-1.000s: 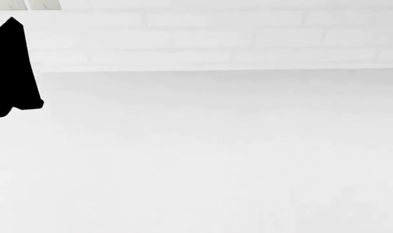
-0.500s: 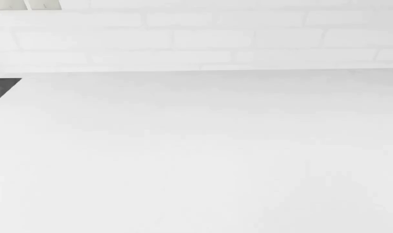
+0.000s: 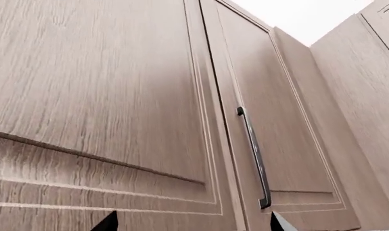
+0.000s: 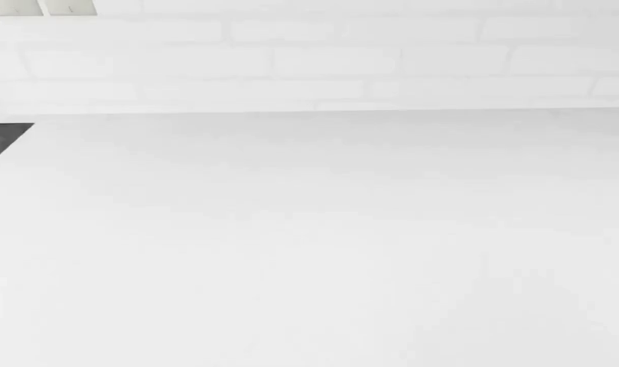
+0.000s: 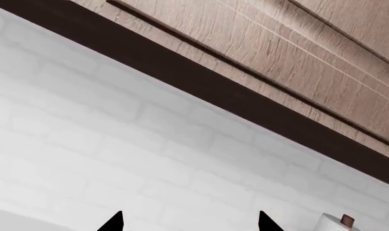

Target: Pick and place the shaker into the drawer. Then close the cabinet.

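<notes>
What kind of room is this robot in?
Probably a kitchen. There are wood-grain cabinet doors with a long dark handle, a white brick-tile wall behind a wide white countertop, and what looks like a paper towel roll by the wall.

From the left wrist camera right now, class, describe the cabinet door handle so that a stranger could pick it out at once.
Start with the wall of wood-grain cabinet doors that fills the left wrist view. On the narrower door next to the widest panel, close to the seam between them, runs a thin dark bar handle, lengthwise along the door's edge. It is the only dark metal piece on the pale brown fronts.
</notes>
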You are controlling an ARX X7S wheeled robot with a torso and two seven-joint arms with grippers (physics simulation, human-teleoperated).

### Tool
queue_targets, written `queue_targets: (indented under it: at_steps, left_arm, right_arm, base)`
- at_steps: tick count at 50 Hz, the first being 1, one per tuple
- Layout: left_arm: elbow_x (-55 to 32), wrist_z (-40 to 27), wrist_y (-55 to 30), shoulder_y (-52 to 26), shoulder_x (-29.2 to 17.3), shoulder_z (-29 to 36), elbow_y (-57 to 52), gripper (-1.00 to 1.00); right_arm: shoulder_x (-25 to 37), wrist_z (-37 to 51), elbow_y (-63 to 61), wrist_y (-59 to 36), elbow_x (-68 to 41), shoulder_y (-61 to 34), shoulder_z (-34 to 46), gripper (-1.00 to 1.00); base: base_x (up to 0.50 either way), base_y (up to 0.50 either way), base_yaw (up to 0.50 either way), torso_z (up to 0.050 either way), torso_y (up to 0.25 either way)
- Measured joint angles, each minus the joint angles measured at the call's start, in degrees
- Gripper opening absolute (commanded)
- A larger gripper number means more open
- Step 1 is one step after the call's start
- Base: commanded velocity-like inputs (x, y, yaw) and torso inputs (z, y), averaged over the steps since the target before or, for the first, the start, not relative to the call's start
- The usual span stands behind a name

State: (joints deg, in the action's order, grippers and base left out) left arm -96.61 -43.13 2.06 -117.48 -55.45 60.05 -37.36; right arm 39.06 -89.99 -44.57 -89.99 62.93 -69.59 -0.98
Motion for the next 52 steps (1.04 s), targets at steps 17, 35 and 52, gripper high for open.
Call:
queue_targets:
  at_steps: [17, 35, 52]
  left_arm:
    - [9.33, 5.95, -2.45, 0.68, 7.74, 3.48, 21.96, 1.0]
    - [30.03, 1.41, -9.79, -3.72, 38.87, 6.41, 66.05, 1.0]
    - [73.19, 33.77, -15.24, -2.73, 52.85, -28.42, 86.79, 1.0]
  right_arm:
    - [-0.46, -0.01, -1.23, 0.0, 0.65, 2.72, -1.28, 1.0]
    - [0.3, -0.01, -4.27, 0.01, 0.26, 9.74, -5.76, 1.0]
    - [-0.54, -0.01, -5.79, 0.0, 1.73, 12.43, -5.82, 1.0]
  base:
    - [0.0, 0.0, 0.0, 0.0, 0.0]
    - [0.0, 0.0, 0.0, 0.003, 0.0]
    - [0.01, 0.0, 0.0, 0.004, 0.0]
